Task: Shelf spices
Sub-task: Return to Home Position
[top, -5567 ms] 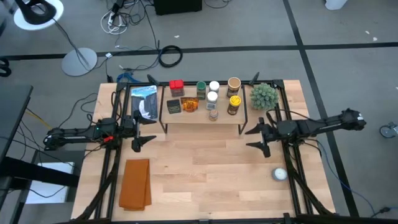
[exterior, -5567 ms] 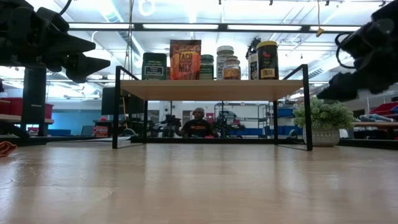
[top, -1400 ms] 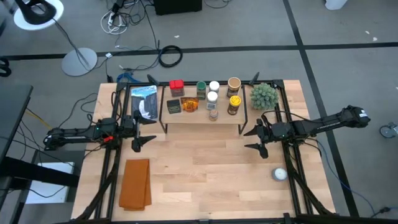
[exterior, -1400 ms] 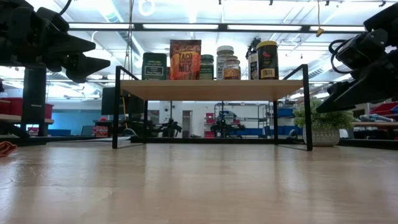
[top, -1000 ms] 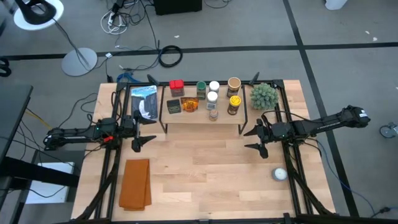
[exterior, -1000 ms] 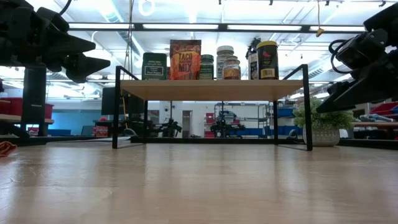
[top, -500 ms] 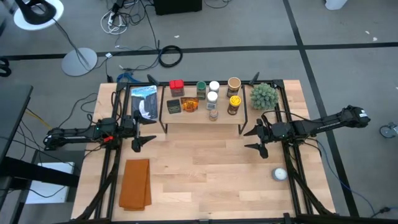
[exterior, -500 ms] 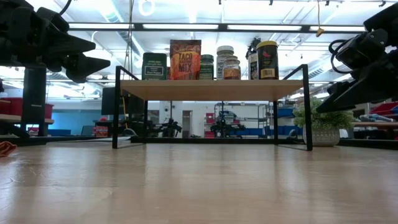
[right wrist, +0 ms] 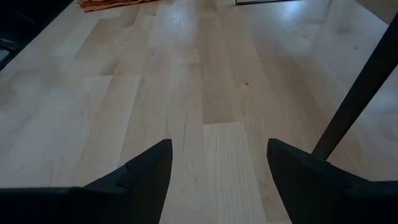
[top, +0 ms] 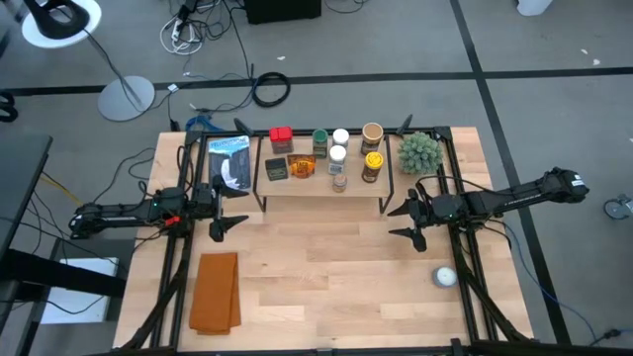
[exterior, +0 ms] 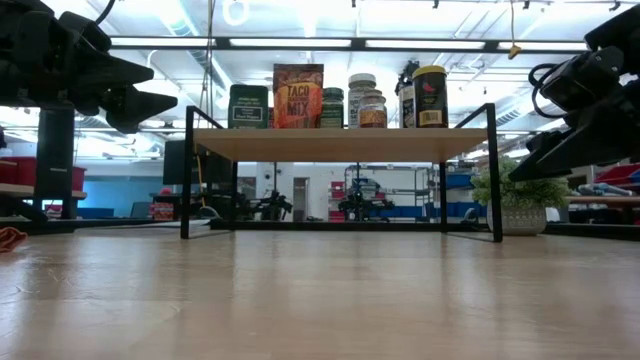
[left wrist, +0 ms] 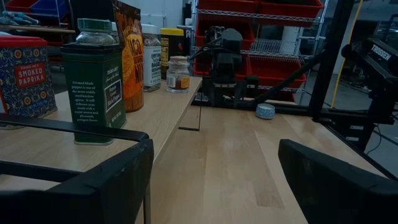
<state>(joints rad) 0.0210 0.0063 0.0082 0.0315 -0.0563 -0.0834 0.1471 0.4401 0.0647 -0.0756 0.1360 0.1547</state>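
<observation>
The spices (top: 331, 156) stand upright on their bases on top of the shelf (top: 321, 193), a light-wood board on thin black legs at the table's far middle. They are jars with white, green, tan and yellow lids, a red tin (top: 280, 138) and a dark box (top: 276, 168). In the low view they line the shelf board (exterior: 340, 143). My left gripper (top: 227, 211) hangs open and empty off the shelf's left end, with a green tin (left wrist: 93, 87) close by. My right gripper (top: 404, 222) hangs open and empty by the shelf's right front leg (right wrist: 354, 99), tipped down at the bare table.
A green spiky plant ball (top: 418, 151) sits right of the shelf. A white round object (top: 445, 277) lies near the right arm. An orange cloth (top: 216, 291) lies at the near left, and a blue-and-white packet (top: 230, 161) left of the shelf. Bare tabletop (top: 326, 267) stretches before the shelf.
</observation>
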